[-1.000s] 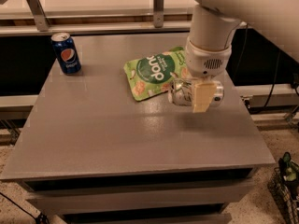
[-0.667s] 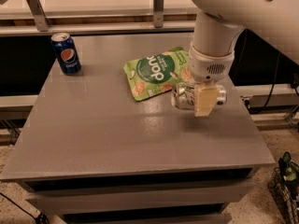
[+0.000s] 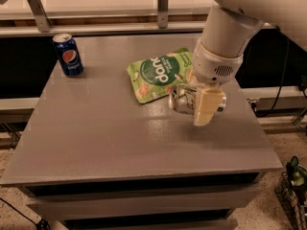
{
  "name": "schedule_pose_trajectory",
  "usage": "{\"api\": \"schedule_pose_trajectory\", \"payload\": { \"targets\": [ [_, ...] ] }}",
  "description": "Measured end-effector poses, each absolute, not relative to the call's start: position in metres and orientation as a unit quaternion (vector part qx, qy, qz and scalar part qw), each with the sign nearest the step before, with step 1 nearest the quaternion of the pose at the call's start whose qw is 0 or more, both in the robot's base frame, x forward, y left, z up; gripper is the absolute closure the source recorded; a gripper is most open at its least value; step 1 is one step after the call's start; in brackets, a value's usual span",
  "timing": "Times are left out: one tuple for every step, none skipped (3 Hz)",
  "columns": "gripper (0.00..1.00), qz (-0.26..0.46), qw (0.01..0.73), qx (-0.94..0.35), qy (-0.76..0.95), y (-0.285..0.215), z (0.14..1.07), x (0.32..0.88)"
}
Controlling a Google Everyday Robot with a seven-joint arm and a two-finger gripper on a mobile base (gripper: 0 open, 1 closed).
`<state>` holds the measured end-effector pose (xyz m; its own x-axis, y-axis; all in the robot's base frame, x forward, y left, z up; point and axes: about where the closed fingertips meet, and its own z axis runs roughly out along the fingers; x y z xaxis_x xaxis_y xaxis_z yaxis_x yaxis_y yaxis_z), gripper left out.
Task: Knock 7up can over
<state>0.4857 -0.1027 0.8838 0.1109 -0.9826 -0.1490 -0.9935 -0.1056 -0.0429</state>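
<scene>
The 7up can (image 3: 181,99) is on its side in the air above the grey table (image 3: 120,138), right of centre, with its silver top end facing left. Only its silver body shows; the green lettering is hidden. My gripper (image 3: 207,108) hangs from the white arm directly over the can's right part and covers it. It is at the can, low above the table top. The can's left end is in the air in front of a green snack bag (image 3: 158,75).
A dark blue Pepsi can (image 3: 68,54) stands upright at the table's back left corner. The green snack bag lies flat behind the 7up can. A metal rail (image 3: 96,28) runs behind the table. The table's right edge is close to the gripper.
The gripper has shifted slightly toward the table's front. The 7up can is on its side in the air at the gripper throughout and has barely moved.
</scene>
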Motion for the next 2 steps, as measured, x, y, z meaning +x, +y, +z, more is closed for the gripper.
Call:
{"api": "schedule_pose_trajectory", "payload": {
  "targets": [
    [0.00, 0.045, 0.073, -0.742, 0.665, -0.0987, 0.8847, 0.4856],
    [0.00, 0.045, 0.073, -0.742, 0.665, -0.0987, 0.8847, 0.4856]
  ]
}}
